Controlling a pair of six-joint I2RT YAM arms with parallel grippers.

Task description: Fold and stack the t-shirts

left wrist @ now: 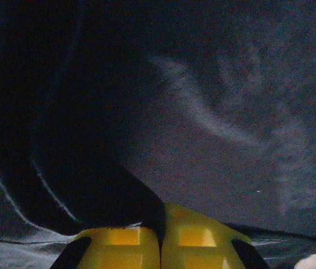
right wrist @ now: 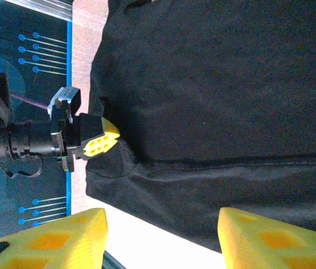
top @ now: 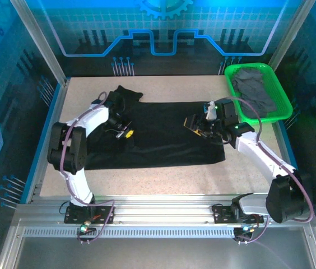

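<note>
A black t-shirt [top: 163,137] lies spread across the table, one sleeve bunched at the far left. My left gripper [top: 128,133] sits on its left part, shut on a raised fold of the black cloth. In the left wrist view the yellow fingers [left wrist: 119,244] meet with that dark fold [left wrist: 147,207] pinched between them. My right gripper [top: 199,126] hovers open over the shirt's right part. In the right wrist view its yellow fingertips [right wrist: 51,241] stand wide apart above the shirt's edge [right wrist: 214,190], and the left gripper [right wrist: 99,141] shows beyond. Dark grey t-shirts [top: 253,89] lie in the basket.
A bright green basket [top: 285,109] stands at the table's far right corner, close behind the right arm. Metal frame posts and blue rails border the table [top: 163,179], with bare tabletop along the near side below the shirt.
</note>
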